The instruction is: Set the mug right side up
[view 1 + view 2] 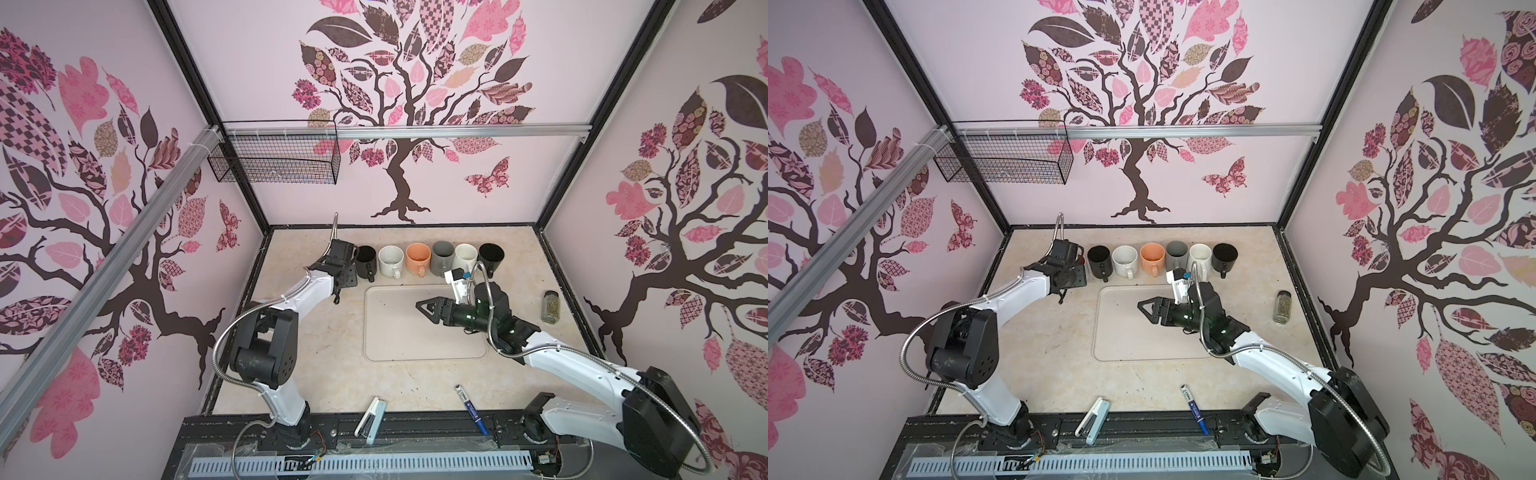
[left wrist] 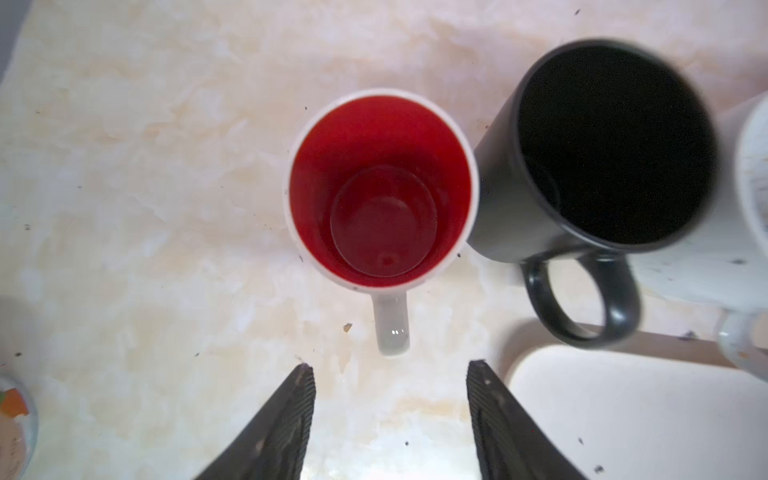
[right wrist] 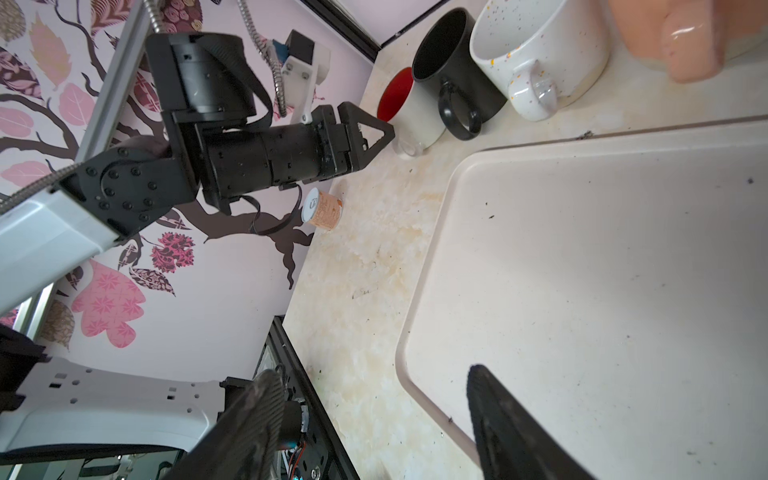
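Note:
The mug (image 2: 380, 187), white outside and red inside, stands upright on the marble table with its mouth up and its handle (image 2: 391, 324) pointing at my left gripper (image 2: 390, 368). That gripper is open just short of the handle, touching nothing. In the right wrist view the same mug (image 3: 417, 120) stands at the left end of the mug row, right by the left gripper (image 3: 384, 133). In both top views the left wrist hides it. My right gripper (image 1: 422, 307) hovers open and empty over the tray (image 1: 395, 336).
Several upright mugs line the back: black (image 1: 366, 259), speckled white (image 1: 390, 259), orange (image 1: 417, 257), grey (image 1: 442, 254), white (image 1: 465, 254), black (image 1: 491, 252). A spice jar (image 1: 550, 307) stands right. A marker (image 1: 471, 409) and a white stapler (image 1: 370, 422) lie in front. A small can (image 3: 324, 208) stands left.

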Motion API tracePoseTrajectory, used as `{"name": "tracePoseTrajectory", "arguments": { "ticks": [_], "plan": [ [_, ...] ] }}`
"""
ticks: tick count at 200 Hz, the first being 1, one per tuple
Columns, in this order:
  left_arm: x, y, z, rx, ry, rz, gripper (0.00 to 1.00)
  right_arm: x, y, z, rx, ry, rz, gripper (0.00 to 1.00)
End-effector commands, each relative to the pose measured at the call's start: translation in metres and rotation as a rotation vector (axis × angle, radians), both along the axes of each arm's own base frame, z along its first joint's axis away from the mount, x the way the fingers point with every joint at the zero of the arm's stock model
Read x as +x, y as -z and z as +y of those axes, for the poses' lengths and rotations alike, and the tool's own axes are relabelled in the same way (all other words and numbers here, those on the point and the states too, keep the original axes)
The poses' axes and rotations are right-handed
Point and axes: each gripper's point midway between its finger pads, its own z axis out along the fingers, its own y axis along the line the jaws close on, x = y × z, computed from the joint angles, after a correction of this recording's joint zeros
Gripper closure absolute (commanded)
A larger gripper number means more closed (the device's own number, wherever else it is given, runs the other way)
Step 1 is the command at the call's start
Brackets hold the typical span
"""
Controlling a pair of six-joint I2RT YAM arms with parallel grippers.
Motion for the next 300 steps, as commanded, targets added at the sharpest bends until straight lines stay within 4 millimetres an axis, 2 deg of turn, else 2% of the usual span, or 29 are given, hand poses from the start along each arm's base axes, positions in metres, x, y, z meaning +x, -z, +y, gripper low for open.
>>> {"name": "tracePoseTrajectory", "arguments": {
  "ticks": [1, 15, 27, 42, 46, 48, 53, 61, 66, 80, 91, 108, 124, 137, 163, 180, 188, 197, 208, 220, 224, 233, 248, 264, 287, 300],
  "plan": [
    [-0.013, -0.037, -0.006, 0.009, 0.019, -0.112, 0.35, 0.006, -0.025, -0.014, -0.052, 0.06, -0.096, 0.26],
    [-0.021, -0.065, -0.014, -0.021, 0.044, -0.214, 0.34, 0.012, -0.031, -0.027, -0.129, 0.115, -0.141, 0.19],
    [-0.03, -0.084, -0.017, -0.051, 0.064, -0.312, 0.3, 0.019, -0.033, -0.042, -0.217, 0.184, -0.168, 0.01],
    [-0.043, -0.103, -0.017, -0.093, 0.092, -0.439, 0.18, 0.028, -0.033, -0.064, -0.321, 0.285, -0.184, 0.0],
    [-0.046, -0.106, -0.018, -0.098, 0.107, -0.473, 0.07, 0.03, -0.034, -0.068, -0.342, 0.304, -0.189, 0.0],
    [-0.047, -0.11, -0.018, -0.104, 0.111, -0.497, 0.05, 0.03, -0.035, -0.07, -0.351, 0.314, -0.194, 0.0],
    [-0.052, -0.108, -0.018, -0.109, 0.125, -0.529, 0.04, 0.032, -0.036, -0.075, -0.373, 0.331, -0.202, 0.0],
    [-0.058, -0.12, -0.018, -0.135, 0.142, -0.637, 0.04, 0.034, -0.037, -0.08, -0.404, 0.354, -0.211, 0.0],
    [-0.064, -0.12, -0.018, -0.145, 0.152, -0.684, 0.04, 0.035, -0.037, -0.084, -0.423, 0.369, -0.218, 0.0],
    [-0.079, -0.121, -0.007, -0.117, 0.15, -0.805, 0.04, 0.041, -0.033, -0.093, -0.47, 0.417, -0.235, 0.0],
    [-0.09, -0.115, 0.005, -0.047, 0.135, -0.855, 0.04, 0.046, -0.029, -0.103, -0.504, 0.468, -0.248, 0.0],
    [-0.095, -0.103, 0.041, 0.141, 0.025, -0.838, 0.04, 0.048, -0.021, -0.107, -0.478, 0.508, -0.279, 0.0],
    [-0.092, -0.092, 0.063, 0.281, -0.007, -0.782, 0.04, 0.043, -0.014, -0.105, -0.395, 0.509, -0.339, 0.0],
    [-0.084, -0.079, 0.078, 0.329, -0.044, -0.742, 0.04, 0.039, -0.015, -0.104, -0.374, 0.494, -0.403, 0.0],
    [-0.069, -0.049, 0.103, 0.274, -0.091, -0.7, 0.04, 0.043, -0.019, -0.118, -0.496, 0.526, -0.457, 0.0],
    [-0.061, -0.014, 0.12, 0.188, -0.119, -0.651, 0.04, 0.046, -0.021, -0.121, -0.544, 0.539, -0.494, 0.0],
    [-0.058, -0.008, 0.127, 0.168, -0.148, -0.678, 0.04, 0.049, -0.02, -0.123, -0.558, 0.553, -0.508, 0.0],
    [-0.057, -0.005, 0.13, 0.142, -0.16, -0.718, 0.04, 0.053, -0.016, -0.125, -0.579, 0.566, -0.509, 0.0],
    [-0.052, 0.013, 0.131, 0.138, -0.156, -0.696, 0.04, 0.058, -0.013, -0.126, -0.618, 0.576, -0.51, 0.0],
    [-0.045, 0.011, 0.13, 0.138, -0.146, -0.691, 0.04, 0.064, -0.012, -0.131, -0.676, 0.604, -0.524, 0.0],
    [-0.045, 0.017, 0.13, 0.136, -0.146, -0.645, 0.04, 0.066, -0.012, -0.134, -0.7, 0.62, -0.536, 0.0],
    [-0.043, 0.021, 0.13, 0.138, -0.146, -0.602, 0.04, 0.072, -0.014, -0.143, -0.763, 0.664, -0.573, 0.0],
    [-0.039, 0.017, 0.132, 0.151, -0.154, -0.645, 0.04, 0.084, -0.018, -0.162, -0.883, 0.729, -0.626, 0.0],
    [-0.04, 0.02, 0.133, 0.147, -0.155, -0.613, 0.04, 0.106, -0.014, -0.198, -0.953, 0.803, -0.588, 0.0],
    [-0.038, 0.02, 0.132, 0.152, -0.152, -0.615, 0.04, 0.133, 0.014, -0.259, -0.967, 0.903, -0.48, 0.0],
    [-0.038, 0.019, 0.133, 0.155, -0.16, -0.623, 0.04, 0.136, 0.04, -0.278, -0.929, 0.913, -0.426, 0.0]
  ]
}}
